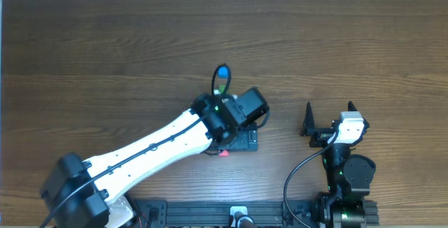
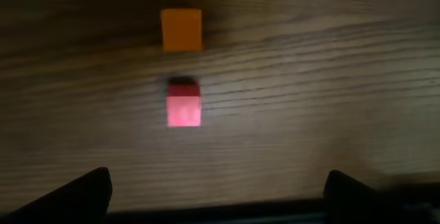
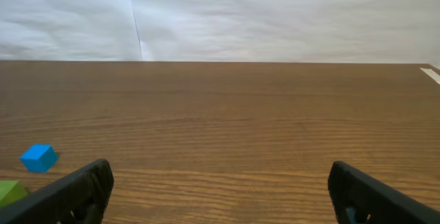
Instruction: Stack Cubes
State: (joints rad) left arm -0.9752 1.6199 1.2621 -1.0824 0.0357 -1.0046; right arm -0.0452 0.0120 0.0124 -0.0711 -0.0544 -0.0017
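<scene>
No writing, number, label or sign can be read in any view. The orange cube (image 2: 182, 29), the red cube (image 2: 184, 110), the blue cube (image 3: 38, 157) and the green cube (image 3: 8, 192) show plain coloured faces. The dark wrist housing (image 1: 245, 109) on the left arm (image 1: 154, 146) may carry small print, but it is too small to tell.

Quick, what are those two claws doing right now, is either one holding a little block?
Left gripper: open, holding nothing; the small red cube lies free on the wooden table.
Right gripper: open, holding nothing.
</scene>
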